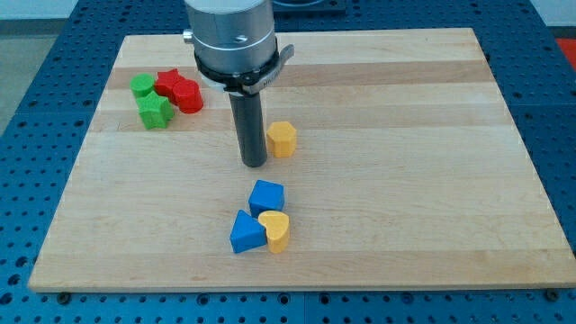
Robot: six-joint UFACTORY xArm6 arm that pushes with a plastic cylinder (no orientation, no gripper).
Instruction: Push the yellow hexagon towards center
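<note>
Camera view: the yellow hexagon (pixel 283 139) is seen on the desk (pixel 405 180), slightly toward the view's top of centre. My tip (pixel 254 164) is placed just beside it on the view's left. No hand is fitted; nothing is held.

My tip (pixel 254 164) stands just left of the yellow hexagon (pixel 283 139); blue cube (pixel 266 195), blue triangle (pixel 246 232) and yellow heart (pixel 275 229) cluster below.

Your tip (pixel 255 165) sits just left of the hexagon (pixel 283 139); three blocks (pixel 261 219) cluster below, four (pixel 165 94) upper left.
</note>
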